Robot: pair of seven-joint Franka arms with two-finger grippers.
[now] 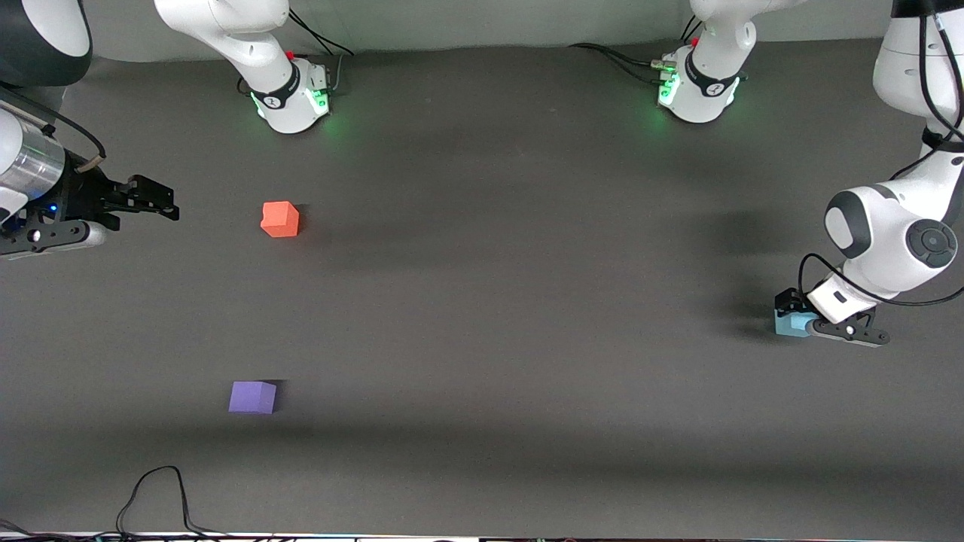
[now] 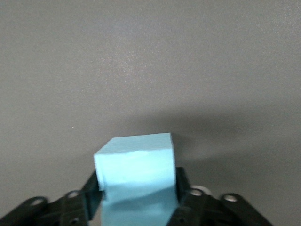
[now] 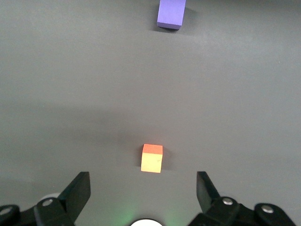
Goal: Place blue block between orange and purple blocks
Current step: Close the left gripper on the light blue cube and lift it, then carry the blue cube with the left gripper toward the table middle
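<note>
The light blue block [image 1: 791, 325] rests on the dark table at the left arm's end. My left gripper [image 1: 800, 322] is down at it, and in the left wrist view its fingers [image 2: 184, 188] are closing in on both sides of the blue block [image 2: 136, 174]. The orange block [image 1: 280, 219] sits toward the right arm's end. The purple block [image 1: 252, 397] lies nearer to the front camera than the orange one. My right gripper [image 1: 167, 202] hovers open and empty beside the orange block. Its wrist view shows the orange block [image 3: 152, 158] and the purple block [image 3: 170, 13] ahead of the right gripper [image 3: 143, 188].
The two arm bases [image 1: 294, 98] [image 1: 697, 86] stand at the table edge farthest from the front camera. A black cable [image 1: 158, 489] loops on the table edge nearest the front camera, close to the purple block. Bare grey table surface [image 1: 527, 301] separates the blue block from the other two.
</note>
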